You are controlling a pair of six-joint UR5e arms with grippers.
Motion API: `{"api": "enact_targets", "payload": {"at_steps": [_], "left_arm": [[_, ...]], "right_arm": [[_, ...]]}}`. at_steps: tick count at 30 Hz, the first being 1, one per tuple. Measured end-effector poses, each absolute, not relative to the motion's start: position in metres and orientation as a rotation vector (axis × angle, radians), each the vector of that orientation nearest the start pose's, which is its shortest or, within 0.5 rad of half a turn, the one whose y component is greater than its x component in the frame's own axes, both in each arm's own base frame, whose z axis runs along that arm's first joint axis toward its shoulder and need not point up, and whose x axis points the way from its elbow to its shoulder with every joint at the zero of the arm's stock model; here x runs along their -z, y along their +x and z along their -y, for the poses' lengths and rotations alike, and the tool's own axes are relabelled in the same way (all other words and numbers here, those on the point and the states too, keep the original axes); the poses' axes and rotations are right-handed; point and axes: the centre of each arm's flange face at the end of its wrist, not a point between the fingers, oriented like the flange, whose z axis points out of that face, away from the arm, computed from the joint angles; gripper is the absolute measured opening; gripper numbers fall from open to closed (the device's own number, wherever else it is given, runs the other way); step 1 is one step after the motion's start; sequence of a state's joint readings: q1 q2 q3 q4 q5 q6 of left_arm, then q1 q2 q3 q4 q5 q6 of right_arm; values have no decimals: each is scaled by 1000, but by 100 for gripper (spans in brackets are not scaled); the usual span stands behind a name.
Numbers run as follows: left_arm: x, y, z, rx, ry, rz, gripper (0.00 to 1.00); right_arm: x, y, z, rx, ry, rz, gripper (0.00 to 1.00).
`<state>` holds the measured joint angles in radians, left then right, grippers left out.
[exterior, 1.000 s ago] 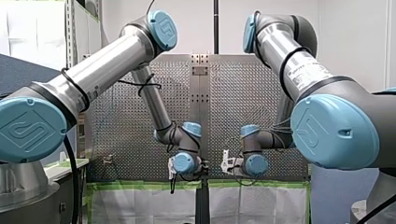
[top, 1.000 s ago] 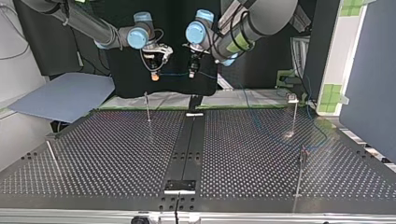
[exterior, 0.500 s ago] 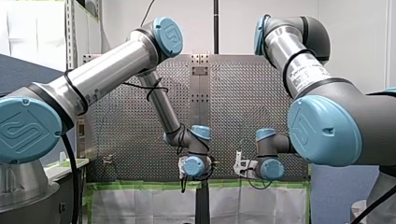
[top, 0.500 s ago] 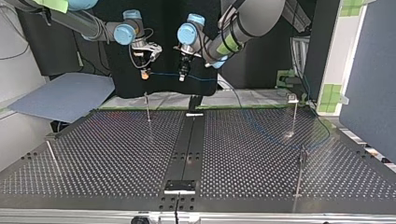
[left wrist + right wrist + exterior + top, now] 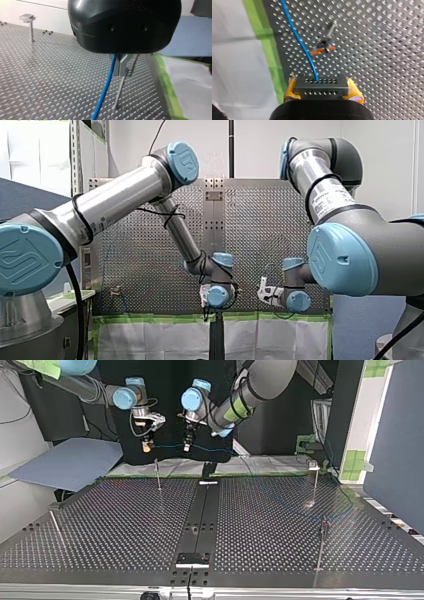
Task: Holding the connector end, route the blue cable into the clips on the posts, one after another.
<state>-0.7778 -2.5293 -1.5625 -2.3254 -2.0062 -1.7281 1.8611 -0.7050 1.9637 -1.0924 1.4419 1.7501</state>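
Your right pincer [image 5: 322, 87] is clamping its yellow pads [image 5: 353, 92] on the dark rectangular connector block [image 5: 321, 84], the one with rows of small holes. One pad is sitting on each side of it. The thin blue cable [image 5: 298, 41] is coming straight out of the block's face. Under that pincer, a thin metal post with an orange clip [image 5: 325, 47] is standing on the perforated metal counter [image 5: 374, 37]. It's just beside the cable's line, though whether the two are touching is hard to tell. A strip of green tape [image 5: 270, 50] is running along the counter's edge on the cable's other side.

Your left pincer [image 5: 119, 66] is pinching its metal fingers [image 5: 123, 65] together on the same cable, which is dropping out of them toward the counter.

In the top view both pincers are hanging in the air, close together, over the counter's far edge. The cable is stretching nearly level between them. From the left pincer it's trailing off toward the view's right, down onto the counter, and curving near the metal post with a flat top [image 5: 315, 480].
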Motion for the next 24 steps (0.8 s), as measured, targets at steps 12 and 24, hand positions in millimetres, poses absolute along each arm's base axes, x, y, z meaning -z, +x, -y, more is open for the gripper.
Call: {"api": "enact_targets", "payload": {"at_steps": [12, 24], "left_arm": [[61, 369, 564, 298, 243, -1703, 0], [100, 380, 575, 227, 243, -1701, 0]], "right_arm": [[41, 269, 488, -1588, 1489, 1191, 0], [42, 244, 502, -1549, 1454, 1173, 0]]}}
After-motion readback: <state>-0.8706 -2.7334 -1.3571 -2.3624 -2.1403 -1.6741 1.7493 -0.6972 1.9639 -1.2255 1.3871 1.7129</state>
